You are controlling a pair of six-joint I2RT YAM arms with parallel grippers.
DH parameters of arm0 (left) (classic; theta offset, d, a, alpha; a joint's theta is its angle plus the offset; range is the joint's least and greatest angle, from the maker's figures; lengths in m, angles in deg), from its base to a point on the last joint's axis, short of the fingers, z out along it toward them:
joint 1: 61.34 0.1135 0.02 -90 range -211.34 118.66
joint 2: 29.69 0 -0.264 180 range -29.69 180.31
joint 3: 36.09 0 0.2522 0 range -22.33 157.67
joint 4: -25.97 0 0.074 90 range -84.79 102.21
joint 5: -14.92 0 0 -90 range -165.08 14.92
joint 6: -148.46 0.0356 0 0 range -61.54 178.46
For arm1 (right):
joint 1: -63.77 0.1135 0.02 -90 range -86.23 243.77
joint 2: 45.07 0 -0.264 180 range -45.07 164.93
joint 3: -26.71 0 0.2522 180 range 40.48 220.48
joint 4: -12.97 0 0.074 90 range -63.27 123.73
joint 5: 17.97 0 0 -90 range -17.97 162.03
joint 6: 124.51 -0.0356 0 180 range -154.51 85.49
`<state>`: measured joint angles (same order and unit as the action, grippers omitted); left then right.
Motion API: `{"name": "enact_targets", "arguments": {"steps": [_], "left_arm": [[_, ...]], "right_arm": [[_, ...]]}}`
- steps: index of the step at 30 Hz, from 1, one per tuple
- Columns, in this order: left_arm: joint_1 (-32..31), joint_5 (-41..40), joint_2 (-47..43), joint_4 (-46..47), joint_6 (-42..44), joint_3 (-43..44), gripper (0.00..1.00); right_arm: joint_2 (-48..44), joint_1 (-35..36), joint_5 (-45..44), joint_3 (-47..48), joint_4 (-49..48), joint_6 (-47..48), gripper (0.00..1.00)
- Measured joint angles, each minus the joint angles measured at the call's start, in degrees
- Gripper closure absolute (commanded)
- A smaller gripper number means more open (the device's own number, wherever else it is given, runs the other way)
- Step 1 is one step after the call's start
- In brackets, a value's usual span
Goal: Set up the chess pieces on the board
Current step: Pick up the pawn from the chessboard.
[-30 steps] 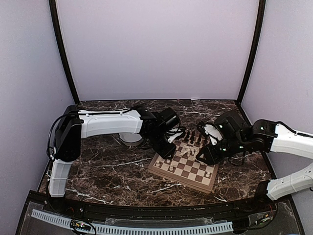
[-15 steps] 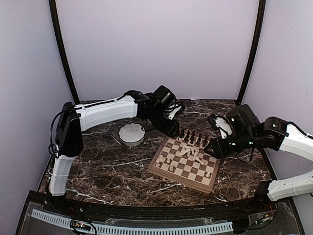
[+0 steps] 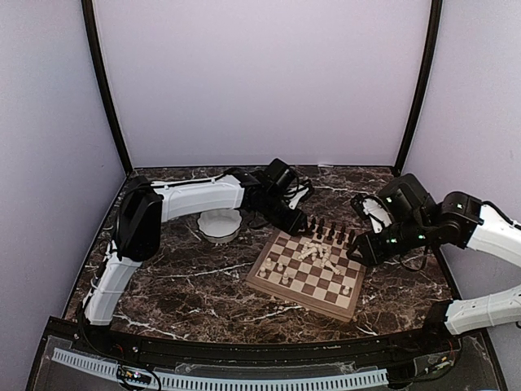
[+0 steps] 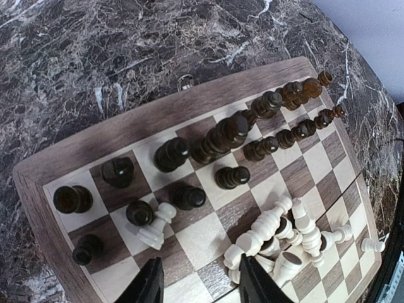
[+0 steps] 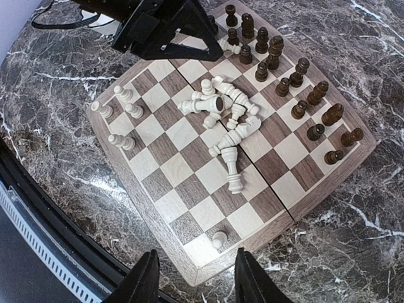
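Observation:
The board (image 3: 269, 287) lies right of centre on the marble table. Dark chess pieces (image 4: 224, 136) stand in two rows along its far edge. Several pale pieces (image 5: 224, 110) lie toppled in a heap mid-board, and a few pale pawns (image 5: 117, 107) stand near the left edge. One pale pawn (image 4: 154, 227) leans among the dark pawns; another (image 5: 219, 238) stands at the near corner. My left gripper (image 4: 202, 287) hovers open and empty over the board's far left part. The right gripper (image 5: 197, 281) hangs open and empty above the near right corner.
A white scalloped bowl (image 3: 218, 224) sits on the table left of the board, under the left arm. Pale walls close in the back and both sides. A black rail (image 5: 38, 208) runs along the table's near edge.
The left arm has pulled back from the board's near left part to its far left corner, uncovering the bowl, and its jaws have widened. The right gripper has drifted slightly right.

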<state>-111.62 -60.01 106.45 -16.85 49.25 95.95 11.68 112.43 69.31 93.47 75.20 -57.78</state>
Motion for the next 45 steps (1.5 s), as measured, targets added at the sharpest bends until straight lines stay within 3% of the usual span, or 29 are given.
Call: {"name": "enact_targets", "arguments": {"steps": [13, 45], "left_arm": [[-0.2, -3.7, 0.0, 4.0, 0.1, -1.2, 0.54], [-0.4, -3.9, 3.4, 6.7, 0.9, -1.4, 0.57]], "right_arm": [[-1.2, 0.0, 0.4, 0.6, 2.6, -1.2, 0.58], [-3.0, 0.0, 1.4, 0.6, 3.3, -3.8, 0.58]]}}
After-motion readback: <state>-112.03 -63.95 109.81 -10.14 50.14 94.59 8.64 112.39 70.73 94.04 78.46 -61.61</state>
